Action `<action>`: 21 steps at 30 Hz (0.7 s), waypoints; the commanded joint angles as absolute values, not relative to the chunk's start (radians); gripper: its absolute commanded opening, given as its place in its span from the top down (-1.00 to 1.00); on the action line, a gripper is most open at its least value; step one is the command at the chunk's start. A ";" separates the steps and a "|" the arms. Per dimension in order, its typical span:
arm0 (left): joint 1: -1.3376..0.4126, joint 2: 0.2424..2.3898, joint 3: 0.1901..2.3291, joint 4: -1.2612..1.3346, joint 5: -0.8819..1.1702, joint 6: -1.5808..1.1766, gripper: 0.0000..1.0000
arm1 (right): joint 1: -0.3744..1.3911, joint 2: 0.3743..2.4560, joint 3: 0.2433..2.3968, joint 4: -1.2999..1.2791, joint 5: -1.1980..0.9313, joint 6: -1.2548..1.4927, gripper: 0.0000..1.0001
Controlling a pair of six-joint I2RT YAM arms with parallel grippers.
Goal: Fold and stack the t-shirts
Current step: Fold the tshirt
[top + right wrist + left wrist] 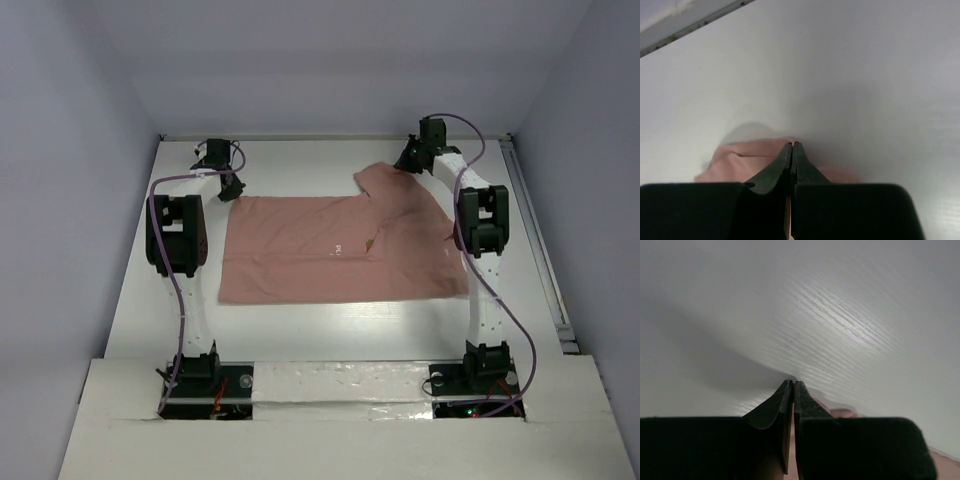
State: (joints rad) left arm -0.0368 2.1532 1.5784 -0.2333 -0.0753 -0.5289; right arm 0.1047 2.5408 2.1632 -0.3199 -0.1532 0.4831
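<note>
The salmon-pink t-shirt point(320, 250) lies spread flat mid-table, with a small orange-yellow graphic point(372, 240) near its middle and one sleeve reaching toward the far right. My left gripper point(232, 188) sits at the shirt's far left corner. In the left wrist view its jaws point(793, 382) are pressed together with pink cloth point(842, 413) showing between and beside them. My right gripper point(408, 160) is at the tip of the far right sleeve. Its jaws point(791, 144) are shut on a bunched edge of the pink fabric point(740, 157).
A metal rail point(545, 250) runs along the table's right side, and another along the far edge shows in the right wrist view point(690, 25). Grey walls enclose the table on three sides. A white ledge point(340, 385) spans the near edge between the arm bases.
</note>
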 commanded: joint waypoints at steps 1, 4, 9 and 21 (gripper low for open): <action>-0.032 2.091 1.551 -0.273 -0.098 -0.517 1.00 | 0.100 2.334 1.961 -0.193 -0.167 0.474 1.00; -0.032 2.051 1.534 -0.261 -0.101 -0.512 1.00 | 0.100 2.182 1.818 -0.170 -0.170 0.471 1.00; -0.032 2.016 1.516 -0.281 -0.124 -0.483 1.00 | 0.100 1.926 1.499 -0.141 -0.163 0.479 1.00; -0.023 1.827 1.355 -0.244 -0.130 -0.459 1.00 | 0.100 1.341 0.999 -0.254 -0.098 0.514 1.00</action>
